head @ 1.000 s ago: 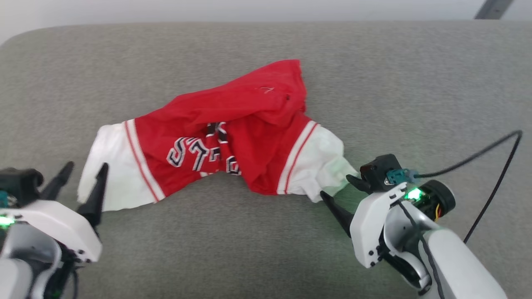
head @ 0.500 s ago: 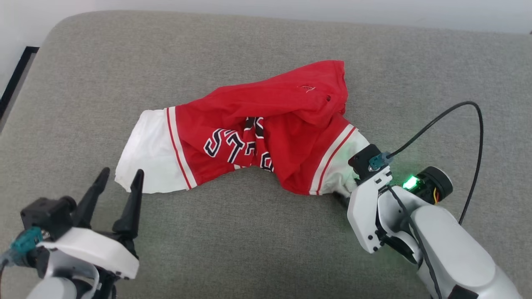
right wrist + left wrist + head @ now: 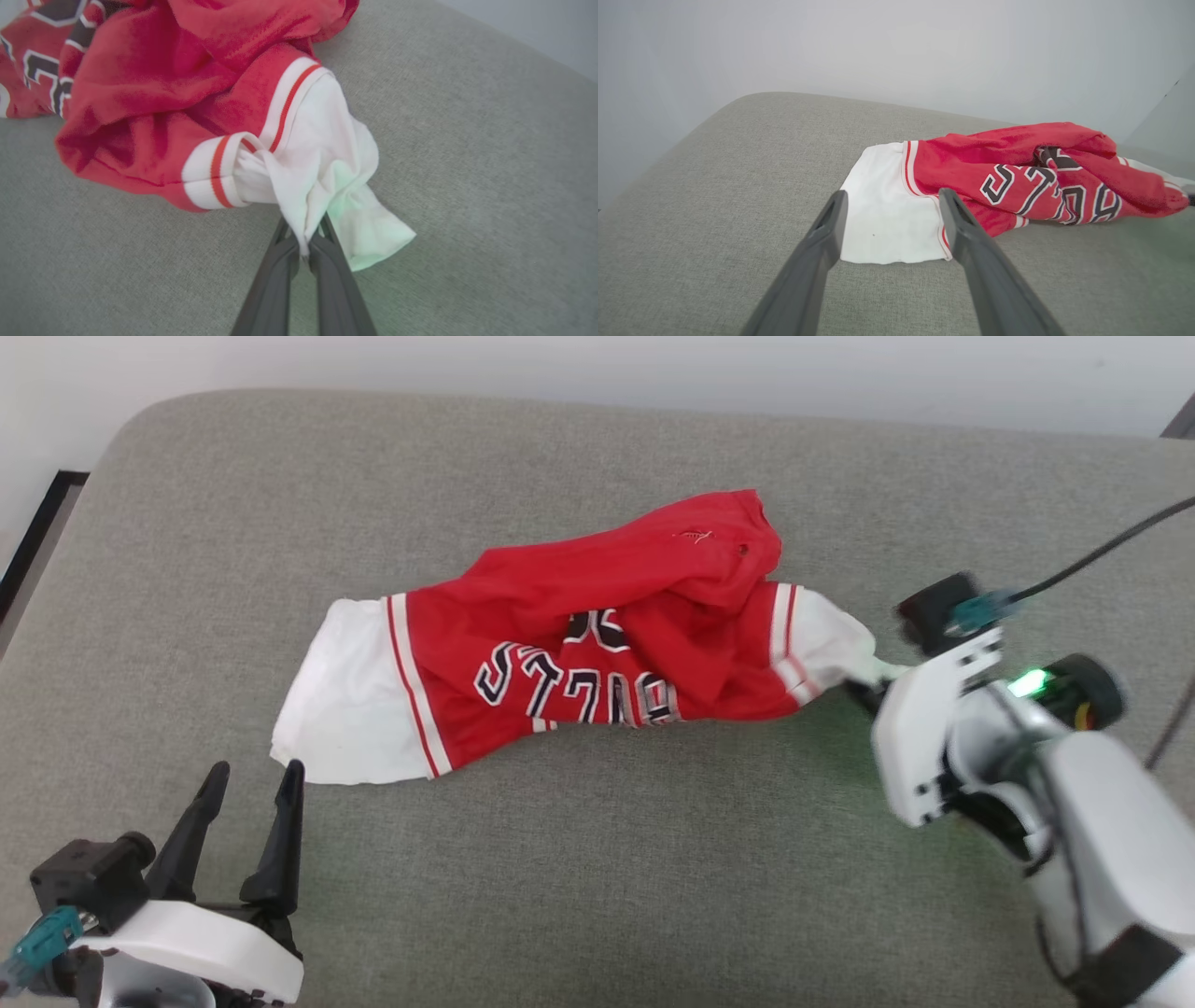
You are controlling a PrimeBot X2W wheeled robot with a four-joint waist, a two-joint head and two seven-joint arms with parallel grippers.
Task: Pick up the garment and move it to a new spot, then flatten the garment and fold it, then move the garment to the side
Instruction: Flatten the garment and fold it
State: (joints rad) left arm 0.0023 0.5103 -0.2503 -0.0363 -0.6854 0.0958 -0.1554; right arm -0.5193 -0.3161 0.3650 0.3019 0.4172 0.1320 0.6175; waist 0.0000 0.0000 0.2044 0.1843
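Crumpled garment (image 3: pixel 597 653) lying across the middle of a grey cushion (image 3: pixel 597 877), the white sleeve (image 3: pixel 327 140) on the robot's right pinched between the closed fingers of the right gripper (image 3: pixel 303 231), while the left gripper (image 3: pixel 257 770), fingers spread wide and holding nothing, sits near the other sleeve (image 3: pixel 341 709), apart from it.

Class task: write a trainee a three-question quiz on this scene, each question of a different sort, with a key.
1. True or false: the left tool is shut on the garment.
2. Which part does the right tool pinch? A) a white sleeve B) the red collar C) the red hem
3. Fill in: the lettering is ___ with white outlines.
Key: 1 false, its fingers stand apart; 2 A; 3 black.
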